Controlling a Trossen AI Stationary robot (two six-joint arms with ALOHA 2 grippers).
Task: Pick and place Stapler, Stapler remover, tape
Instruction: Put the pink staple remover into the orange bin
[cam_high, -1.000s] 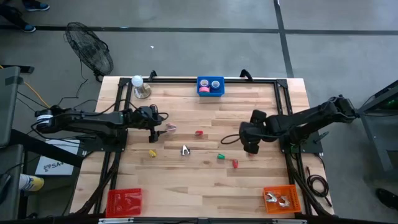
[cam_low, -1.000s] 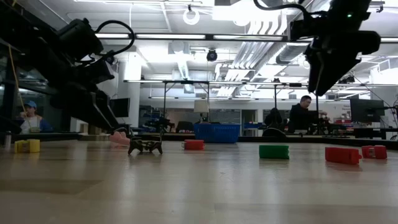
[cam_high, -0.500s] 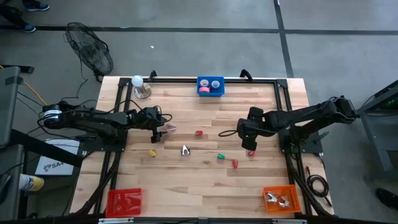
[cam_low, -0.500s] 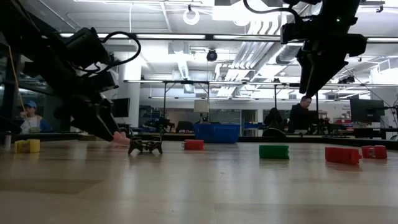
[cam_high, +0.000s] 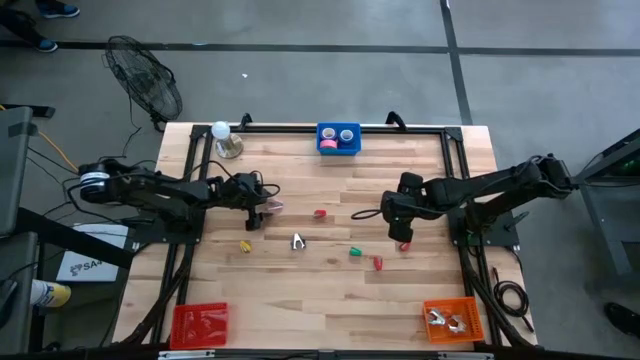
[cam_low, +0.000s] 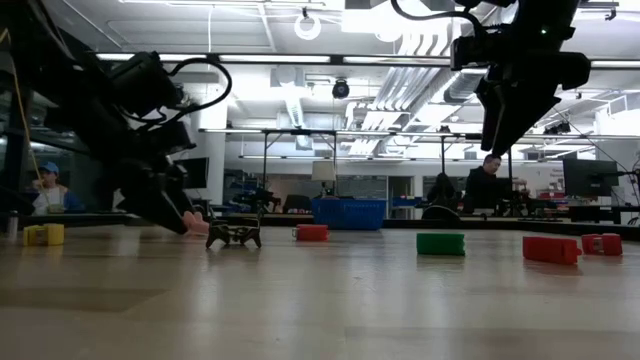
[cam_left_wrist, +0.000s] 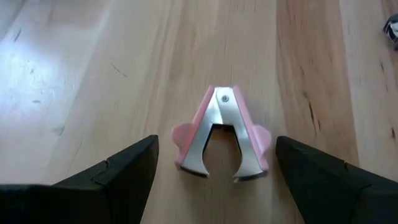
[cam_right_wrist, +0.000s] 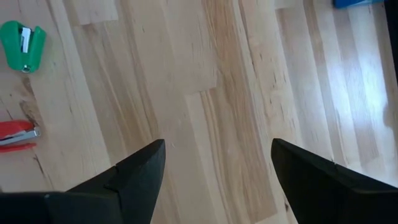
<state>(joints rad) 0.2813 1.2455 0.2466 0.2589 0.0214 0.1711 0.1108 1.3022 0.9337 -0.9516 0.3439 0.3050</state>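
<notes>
A pink stapler remover (cam_left_wrist: 221, 134) with shiny silver jaws is lying between the dark fingers (cam_left_wrist: 118, 174) of the left gripper (cam_left_wrist: 214, 177). Ahead of the right gripper (cam_right_wrist: 214, 168), a green stapler (cam_right_wrist: 23, 45) and a red stapler (cam_right_wrist: 15, 137) are showing against the pale, streaky wood-grain table (cam_right_wrist: 236, 93).

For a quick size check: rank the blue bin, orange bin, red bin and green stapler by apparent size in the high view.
1. Orange bin and red bin: look about alike, not ranked.
2. Blue bin.
3. Green stapler, plainly smallest.
</notes>
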